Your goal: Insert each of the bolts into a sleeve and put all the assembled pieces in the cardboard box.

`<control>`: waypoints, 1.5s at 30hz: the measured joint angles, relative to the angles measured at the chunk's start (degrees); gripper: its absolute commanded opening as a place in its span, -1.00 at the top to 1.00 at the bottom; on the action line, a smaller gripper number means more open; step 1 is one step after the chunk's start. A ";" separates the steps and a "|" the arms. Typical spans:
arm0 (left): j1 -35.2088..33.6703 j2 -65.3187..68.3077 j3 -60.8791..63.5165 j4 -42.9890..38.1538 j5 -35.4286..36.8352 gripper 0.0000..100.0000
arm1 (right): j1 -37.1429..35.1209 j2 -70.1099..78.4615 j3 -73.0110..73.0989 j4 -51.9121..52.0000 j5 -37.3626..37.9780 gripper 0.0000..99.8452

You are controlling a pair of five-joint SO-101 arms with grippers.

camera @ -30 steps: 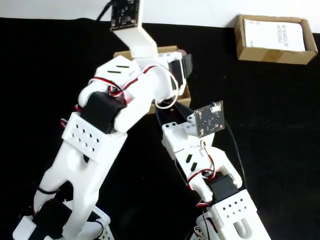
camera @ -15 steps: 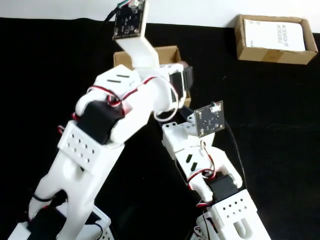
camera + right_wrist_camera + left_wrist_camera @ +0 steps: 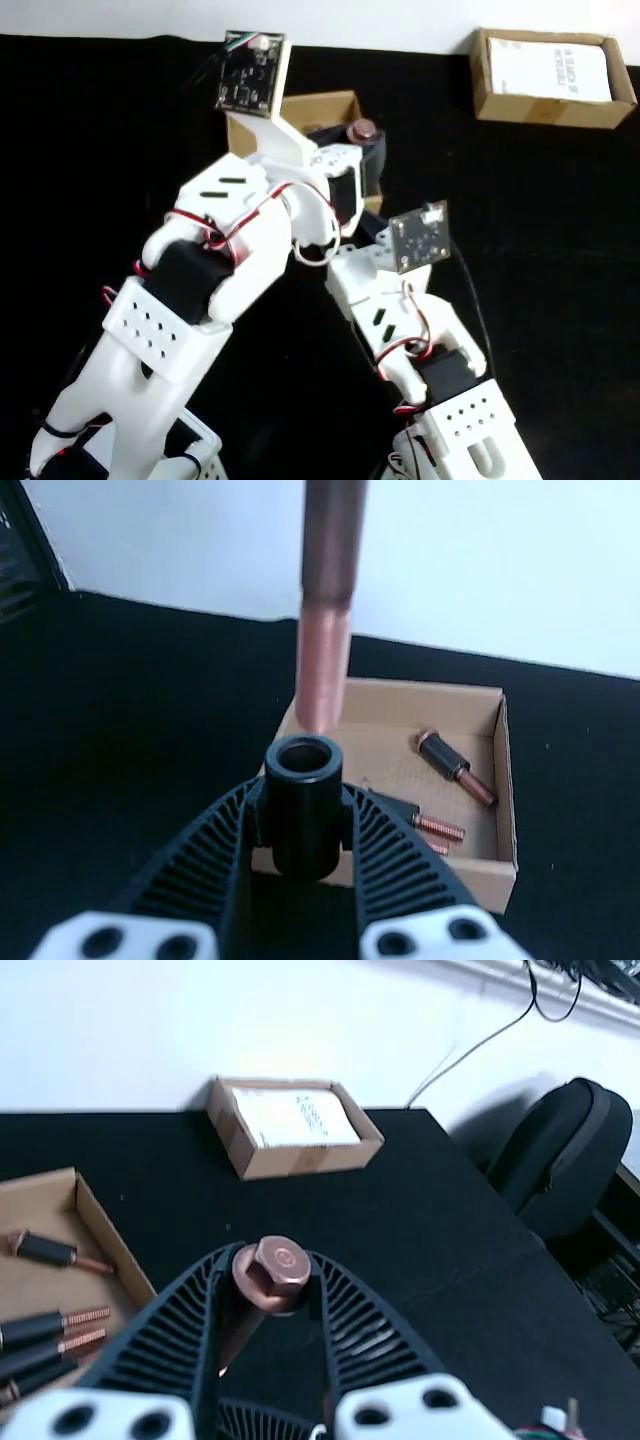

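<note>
A black sleeve (image 3: 302, 820) is being held upright in the clamped jaws of the right gripper (image 3: 303, 798), just before the cardboard box (image 3: 450, 873). A copper bolt (image 3: 328, 630) is being pinched by its head in the left gripper (image 3: 270, 1258), with its tip poised above the sleeve's mouth. Lowered off-centre, the tip is likely to strike the rim, and the sleeve could be tipped or knocked loose. Finished pieces (image 3: 455, 765) are being kept inside the box. Beyond the box, the black table (image 3: 120, 680) is being bounded by a white wall (image 3: 500, 560).

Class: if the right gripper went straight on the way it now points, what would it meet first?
Probably the copper bolt, its tip just ahead of the black sleeve held by the right gripper; gap unclear.
</note>
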 measured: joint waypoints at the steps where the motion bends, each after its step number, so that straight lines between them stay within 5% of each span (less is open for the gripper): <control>1: 0.09 -0.09 0.18 -0.44 -0.35 0.98 | 0.00 0.00 0.00 0.00 0.00 0.98; 45: 0.26 -0.35 5.27 -0.79 -0.70 0.98 | 2.11 0.00 -1.05 0.26 0.00 0.98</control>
